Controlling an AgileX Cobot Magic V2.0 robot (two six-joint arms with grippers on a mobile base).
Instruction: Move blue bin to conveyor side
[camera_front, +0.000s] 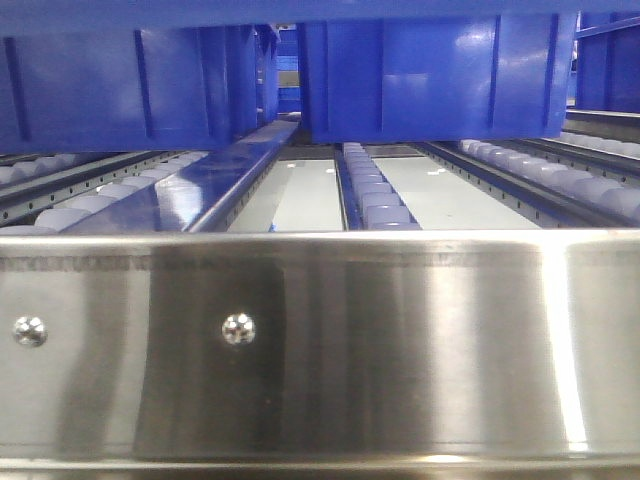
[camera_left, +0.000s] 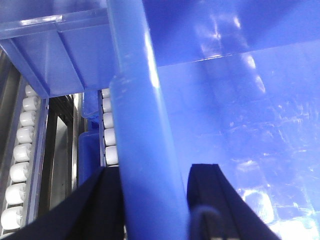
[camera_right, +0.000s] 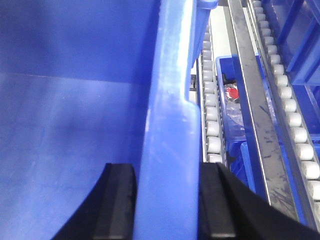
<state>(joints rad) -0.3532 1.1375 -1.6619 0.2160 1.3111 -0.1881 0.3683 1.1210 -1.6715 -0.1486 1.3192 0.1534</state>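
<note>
Left gripper: two black fingers straddle the thick top rim of the blue bin, one on each face, pads against the plastic. Clamped on the rim, as far as this view shows. Right gripper: same hold on the opposite rim, inner finger inside the bin, outer finger above the roller track.

Key relation: the bin lies between the two arms, its interior to the right of the left gripper and to the left of the right one. Both rims run straight away from the wrists, along the roller lanes. Neither arm is nearer. This looks like a two-handed carry, so uneven travel would likely skew the bin.

Bin: glossy royal blue, smooth walls, strong glare, no contents in the part visible. It is held up above the stainless rail, close to the front camera. Conveyor not in any view, so heading is unsettled. Neighbouring crate lies just to the right, with something red inside.
</note>
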